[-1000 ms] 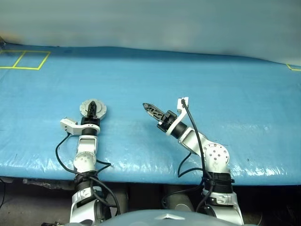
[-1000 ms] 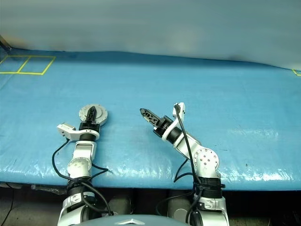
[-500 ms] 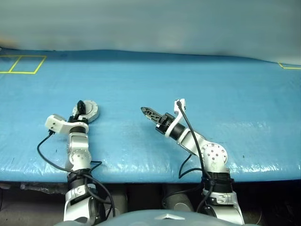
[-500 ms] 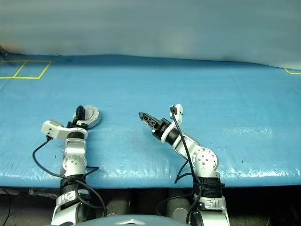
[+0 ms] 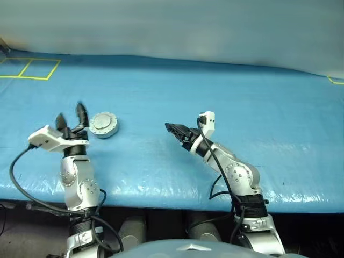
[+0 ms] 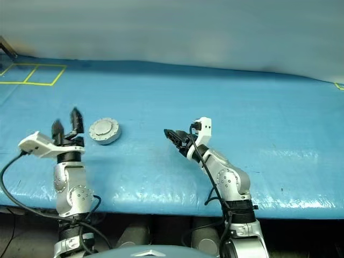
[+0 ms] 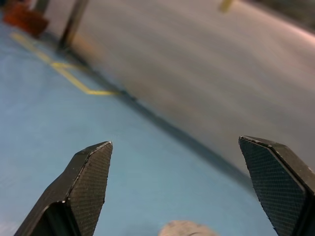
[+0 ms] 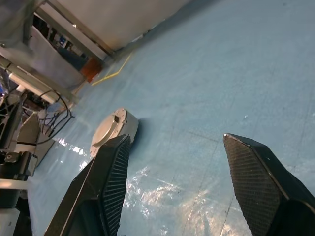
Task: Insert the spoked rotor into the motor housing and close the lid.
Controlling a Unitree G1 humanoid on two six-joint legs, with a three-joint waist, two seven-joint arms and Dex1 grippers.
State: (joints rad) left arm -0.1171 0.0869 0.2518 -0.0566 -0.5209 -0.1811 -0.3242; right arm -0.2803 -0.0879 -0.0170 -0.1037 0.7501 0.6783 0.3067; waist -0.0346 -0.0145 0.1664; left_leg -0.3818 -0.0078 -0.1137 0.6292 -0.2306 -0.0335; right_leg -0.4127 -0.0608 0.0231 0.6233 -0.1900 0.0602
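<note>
The motor housing sits on the blue table, a small round silver puck with its lid lying flat on top. It also appears in the right wrist view as the housing. My left gripper is raised just left of it, open, clear of it and holding nothing; the left wrist view shows its fingertips wide apart. My right gripper hovers well to the right of the housing and points toward it, open and empty, with its fingers spread. The spoked rotor is hidden.
Yellow taped squares mark the table's far left corner, and a yellow mark lies at the far right. A grey wall runs behind the table. Black cables hang by both arms near the table's front edge.
My left gripper has come off the lid, opened wide and lifted back to the left of the housing. The right gripper has rolled a little and stayed about where it was.
</note>
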